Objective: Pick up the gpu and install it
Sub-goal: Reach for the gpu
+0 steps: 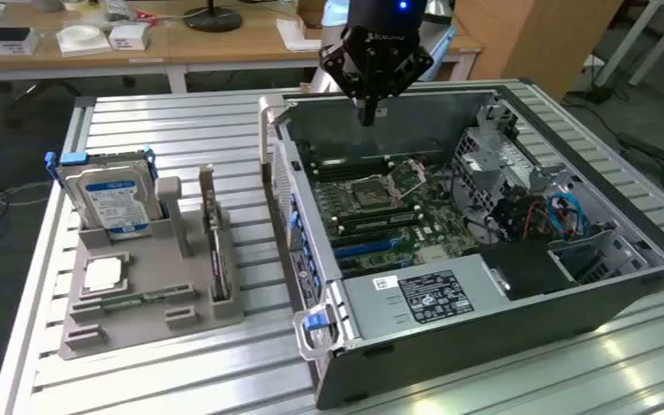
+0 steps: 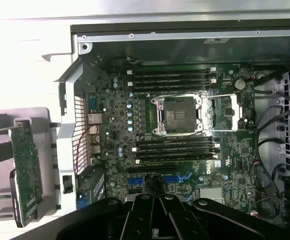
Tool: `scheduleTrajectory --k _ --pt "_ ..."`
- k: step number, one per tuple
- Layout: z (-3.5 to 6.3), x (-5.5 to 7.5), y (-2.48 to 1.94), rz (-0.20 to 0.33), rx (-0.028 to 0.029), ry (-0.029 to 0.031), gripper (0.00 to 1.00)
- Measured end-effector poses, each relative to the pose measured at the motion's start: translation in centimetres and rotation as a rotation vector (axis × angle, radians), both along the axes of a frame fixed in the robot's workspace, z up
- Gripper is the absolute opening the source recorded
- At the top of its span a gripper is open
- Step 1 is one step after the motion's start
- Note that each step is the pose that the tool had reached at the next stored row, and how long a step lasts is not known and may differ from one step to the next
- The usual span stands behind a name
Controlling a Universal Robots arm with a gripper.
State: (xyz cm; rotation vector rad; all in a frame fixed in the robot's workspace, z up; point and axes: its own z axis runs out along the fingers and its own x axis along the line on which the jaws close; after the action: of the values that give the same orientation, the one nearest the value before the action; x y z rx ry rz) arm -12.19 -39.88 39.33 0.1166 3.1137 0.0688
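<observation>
Black robot gripper (image 1: 367, 111) hangs over the far side of the open dark-grey tower PC case (image 1: 609, 285), which lies on its side on the slatted aluminium table (image 1: 170, 130). Fingers are pinched together with nothing between them.

The gpu (image 1: 218, 246), a thin flat circuit card, is not in the machine. It stands on edge in a slot of the grey moulded parts holder (image 1: 182, 320), on the exterior view's left of the case and well apart from the gripper. From the wrist view the gpu (image 2: 27, 165) shows its green board face, sitting just outside the case's perforated rear wall.

Also on the holder:
- silver hard drive with blue-white label (image 1: 111, 201), upright at the far end, beside the gpu on the exterior view's left
- square silver processor chip (image 1: 103, 273), flat in a recess nearer the camera
- narrow green memory stick (image 1: 136, 300), lying flat just near of the chip

Inside the case, the green motherboard (image 1: 407, 216) is exposed. Its square processor socket with a silver frame (image 1: 376, 188) sits near the middle, with black memory slots on both sides of it. The grey power supply with a black label (image 1: 424, 296) fills the near corner.

In the wrist view the gripper (image 2: 153, 197) looks straight down at the motherboard (image 2: 115, 135). Its tips lie over the blue slot connectors (image 2: 177, 178), with the socket (image 2: 177, 116) beyond them.
</observation>
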Motion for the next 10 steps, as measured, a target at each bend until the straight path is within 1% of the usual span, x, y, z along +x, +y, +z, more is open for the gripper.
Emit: scheduleTrajectory --k 10 --pt "0.0 -0.01 0.0 0.0 0.0 -0.0001 0.1"
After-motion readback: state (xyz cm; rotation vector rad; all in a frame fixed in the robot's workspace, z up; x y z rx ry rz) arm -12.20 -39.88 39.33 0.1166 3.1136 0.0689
